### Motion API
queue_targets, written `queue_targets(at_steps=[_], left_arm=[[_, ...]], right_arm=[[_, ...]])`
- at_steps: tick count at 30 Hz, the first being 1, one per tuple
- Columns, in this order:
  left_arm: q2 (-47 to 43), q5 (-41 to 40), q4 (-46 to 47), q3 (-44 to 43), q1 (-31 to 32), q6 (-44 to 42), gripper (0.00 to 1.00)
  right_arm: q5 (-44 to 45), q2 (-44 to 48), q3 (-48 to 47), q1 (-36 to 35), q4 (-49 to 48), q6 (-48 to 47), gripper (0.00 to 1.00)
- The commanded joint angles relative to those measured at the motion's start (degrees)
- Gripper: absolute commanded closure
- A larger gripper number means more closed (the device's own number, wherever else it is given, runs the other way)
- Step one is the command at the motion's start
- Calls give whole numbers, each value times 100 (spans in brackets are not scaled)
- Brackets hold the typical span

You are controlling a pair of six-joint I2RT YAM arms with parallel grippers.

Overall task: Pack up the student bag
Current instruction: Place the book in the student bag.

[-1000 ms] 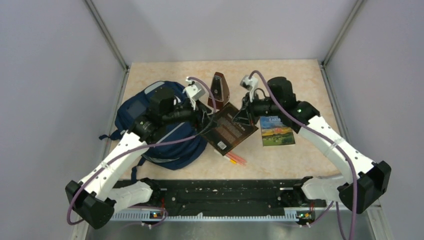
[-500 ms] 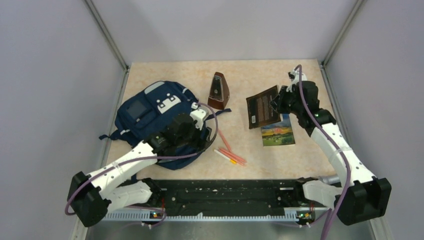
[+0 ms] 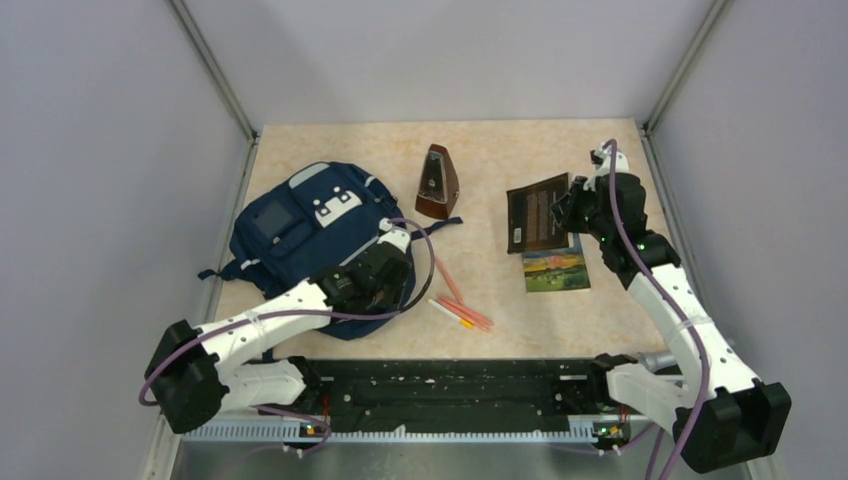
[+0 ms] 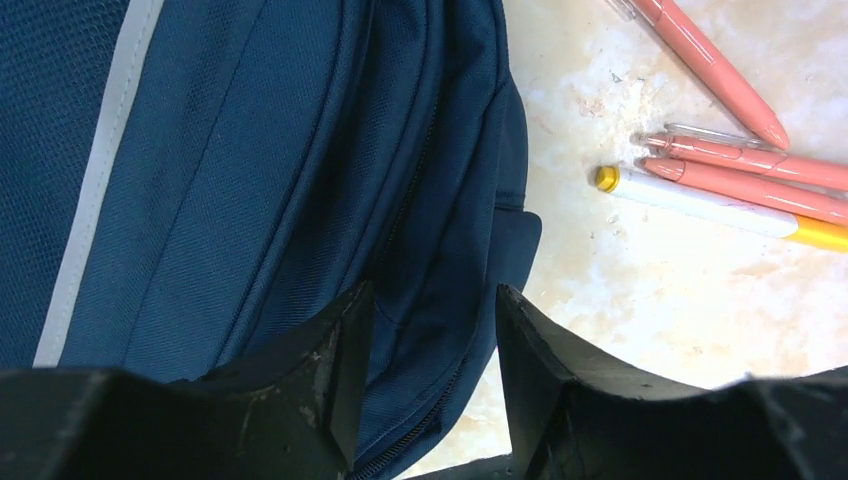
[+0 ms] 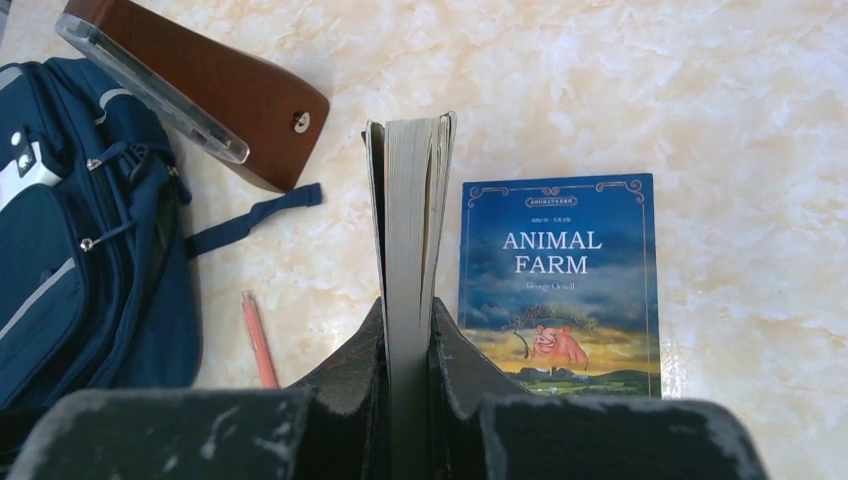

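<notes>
Nearest the bases, lower centre of top view: loose pink and white-yellow plastic pens (image 3: 462,312) on the beige marbled table (image 3: 500,140). Just left of them is the L gripper (image 3: 390,270), fingers spread, over the lower-right edge of the student bag (image 3: 300,225). That's the big navy fabric backpack w/ thin grey stripes, lying flat at frame left, long axis approx bottom-to-top of frame. In the wrist view a zip seam runs btwn the fingers. Can't tell if they touch the fabric, or if the zip is open.

Mid right: a blue "Animal Farm" paperback (image 3: 553,268) lies flat. Just beyond it the R gripper (image 3: 568,205) pinches a dark-covered book (image 3: 537,212), held tilted, back cover up.

Farthest, upper centre: a brown wooden metronome (image 3: 437,182).

So the bag lies well apart to frame left of the held book. L arm is nearer the bag, prob. the one to open it.
</notes>
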State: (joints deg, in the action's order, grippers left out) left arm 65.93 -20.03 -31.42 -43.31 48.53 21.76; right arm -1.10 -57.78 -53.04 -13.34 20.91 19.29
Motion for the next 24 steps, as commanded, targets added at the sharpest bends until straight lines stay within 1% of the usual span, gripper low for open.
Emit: queue_targets(at_steps=[1, 5, 6, 8, 10, 11, 12, 13, 16, 18, 21, 24], left_arm=[[-25, -110, -43, -87, 25, 258, 47], [20, -287, -95, -44, 25, 310, 48], [57, -369, -163, -66, 25, 345, 50], [132, -511, -286, -134, 25, 403, 60], [156, -593, -336, -203, 26, 408, 72], [155, -665, -361, -239, 25, 408, 81], [154, -827, -406, -292, 25, 426, 96], [155, -972, -513, -415, 25, 452, 100], [142, -1384, -874, -845, 25, 348, 100], [106, -1593, -1008, -1208, 25, 36, 100], [73, -1818, -923, -1831, 25, -1061, 100], [123, -2216, -793, -2420, 25, -1969, 100]], right_arm=[[93, 164, -79, -4, -433, 53, 100], [93, 161, -75, -5, -422, 47, 100], [93, 157, -75, -9, -415, 48, 100], [86, 150, -87, -9, -396, 54, 100], [30, 165, -116, -4, -377, 57, 100], [16, 176, -131, -8, -364, 64, 100], [14, 196, -141, -7, -352, 58, 100], [16, 215, -149, -4, -340, 73, 100], [-45, 270, -167, -4, -287, 123, 100], [-276, 293, -190, -2, -274, 190, 100], [-967, 196, -224, -5, -323, 388, 100], [-1863, 92, -64, -6, -614, 987, 100]])
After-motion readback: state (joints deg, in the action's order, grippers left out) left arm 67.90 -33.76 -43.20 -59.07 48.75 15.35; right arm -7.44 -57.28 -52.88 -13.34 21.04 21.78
